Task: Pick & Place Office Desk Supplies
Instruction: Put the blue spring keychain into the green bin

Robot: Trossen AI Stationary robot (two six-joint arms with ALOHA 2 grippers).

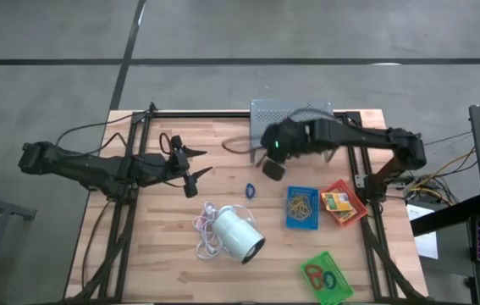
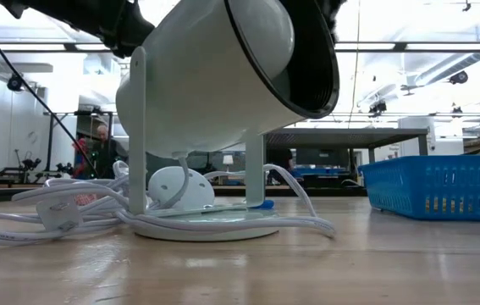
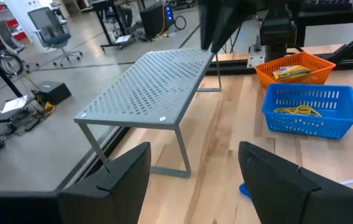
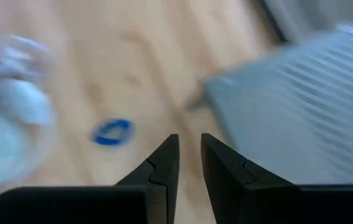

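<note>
My left gripper (image 1: 190, 169) is open and empty, hovering left of centre; its wrist view (image 3: 195, 168) shows the wide gap. My right gripper (image 1: 272, 166) hovers in front of the grey stand, its fingers (image 4: 188, 149) almost together with nothing between them. A blue loop (image 1: 250, 190) lies flat on the table between the two grippers and shows in the right wrist view (image 4: 111, 132). The blue tray (image 1: 301, 207) holds tan rubber bands. The red-orange tray (image 1: 343, 203) holds yellow printed boxes. The green tray (image 1: 326, 278) holds red and blue loops.
The big white cylinder (image 1: 238, 233) with its white cord (image 1: 207, 229) lies near the front centre and fills the low view (image 2: 223, 85). The grey perforated stand (image 1: 290, 110) stands at the far edge. Dark frame rails run along both table sides.
</note>
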